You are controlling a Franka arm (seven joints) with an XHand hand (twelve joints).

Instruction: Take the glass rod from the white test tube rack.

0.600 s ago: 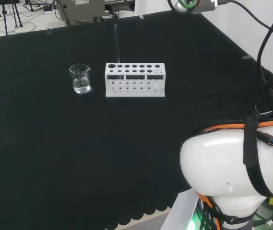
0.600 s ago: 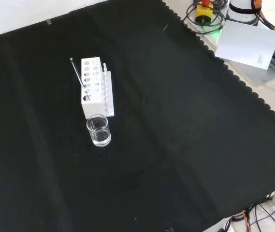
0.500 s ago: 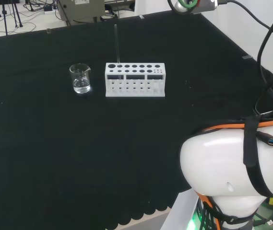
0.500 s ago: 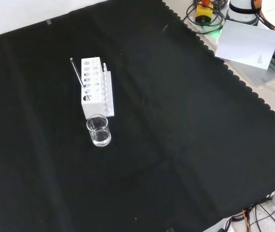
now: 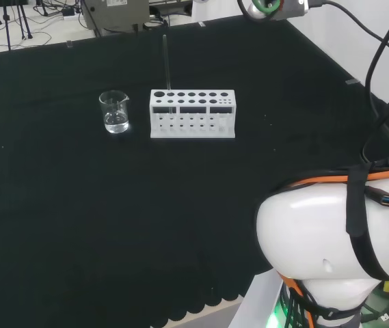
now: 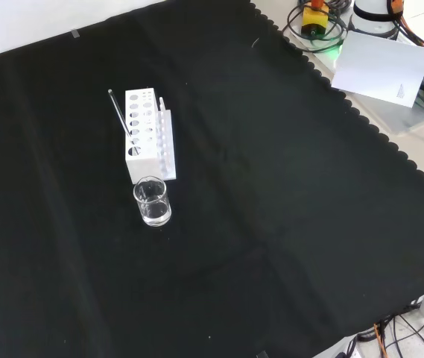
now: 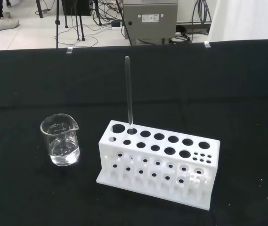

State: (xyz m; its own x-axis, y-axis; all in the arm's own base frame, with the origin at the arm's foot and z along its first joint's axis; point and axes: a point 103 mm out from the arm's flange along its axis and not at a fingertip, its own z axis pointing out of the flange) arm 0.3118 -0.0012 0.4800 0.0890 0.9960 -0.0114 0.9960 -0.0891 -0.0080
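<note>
So the glass rod (image 7: 128,92) is standing in the white test tube rack (image 7: 158,162), in one of the holes near the rack's left end in my head view, the end closest to the beaker (image 5: 115,112). It sticks up well above the rack top, tilted just a bit. The beaker has a little clear liquid in it and sits just beside that end without touching it.

I can't tell what my robot hand is doing finger-wise right now, so no claims there. It isn't at the rod yet, that much I'd guess from how far off the rack looks.

Plan for doing this well: come at the upper part of the rod, pinch it well above the rack, and pull along the rod's own lean (not sideways, or I'd guess the rack tips or the rod jams in the hole). Keep away from the beaker side.

Room-wise it's easy. The desk (image 6: 271,194) is wide open black cloth all around, and the scalloped edges are well away from the rack.
</note>
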